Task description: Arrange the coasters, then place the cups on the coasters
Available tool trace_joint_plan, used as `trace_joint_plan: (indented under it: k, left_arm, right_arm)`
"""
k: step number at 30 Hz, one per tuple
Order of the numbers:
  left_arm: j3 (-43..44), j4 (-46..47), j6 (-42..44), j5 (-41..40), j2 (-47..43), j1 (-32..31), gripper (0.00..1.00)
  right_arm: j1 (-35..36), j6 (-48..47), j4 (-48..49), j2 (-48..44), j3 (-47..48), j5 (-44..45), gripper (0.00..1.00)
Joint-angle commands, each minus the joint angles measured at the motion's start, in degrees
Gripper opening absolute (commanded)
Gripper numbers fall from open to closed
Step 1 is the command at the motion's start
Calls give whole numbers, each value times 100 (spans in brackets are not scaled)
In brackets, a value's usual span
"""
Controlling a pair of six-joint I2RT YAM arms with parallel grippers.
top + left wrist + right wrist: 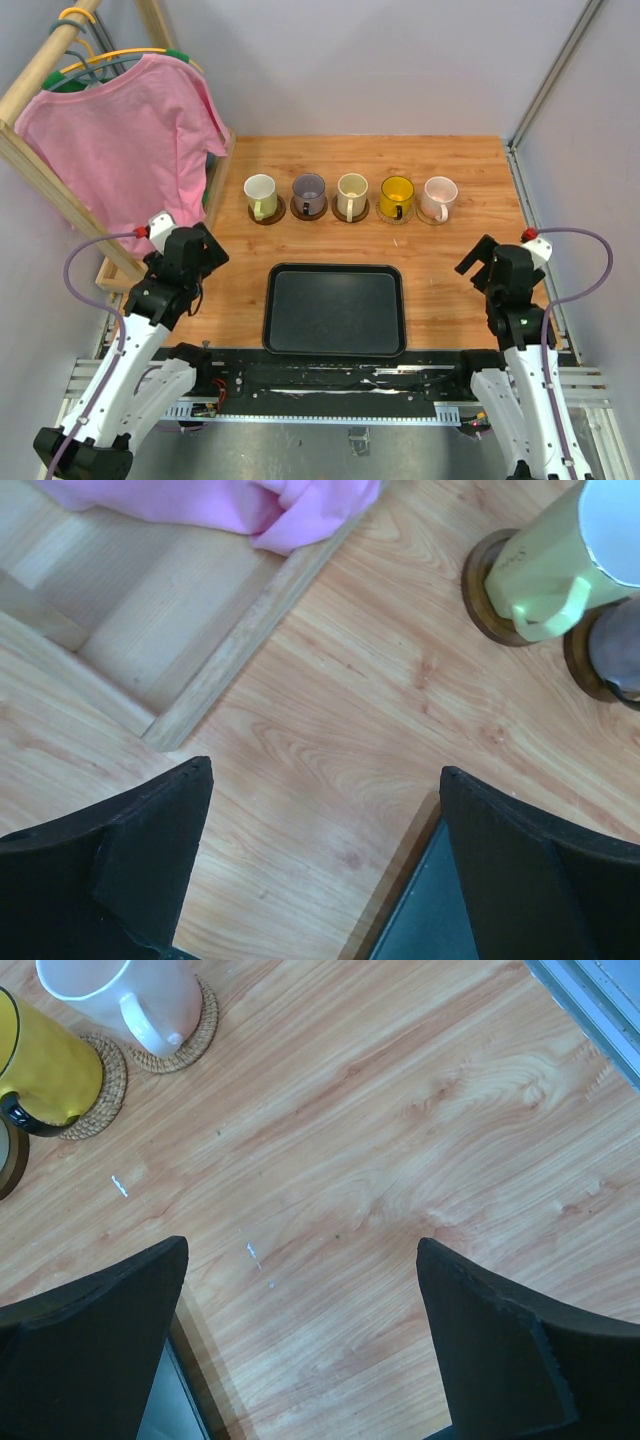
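Top external: cups (352, 192) on coasters (267, 219) stand well beyond both spread pincers (212, 248) (476, 258)

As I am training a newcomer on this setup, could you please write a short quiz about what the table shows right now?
1. True or false: each of the five cups in the row stands on a coaster.
2. What lies in the black tray? A: a cup. B: a coaster. C: nothing.
3. Fill in the gap: the left claw and the right claw are both ____ and hold nothing.

Key: 1 true; 2 C; 3 open.
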Motion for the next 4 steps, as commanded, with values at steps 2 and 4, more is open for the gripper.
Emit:
trace_joint_plan:
  k: [2, 4]
  left_arm:
    - [32, -264, -289, -521, 18, 27, 100]
    - [5, -182, -240, -419, -29, 29, 100]
  right_arm:
    - [-68, 42, -116, -111, -23, 51, 98]
    - [-64, 36, -130, -120, -31, 55, 98]
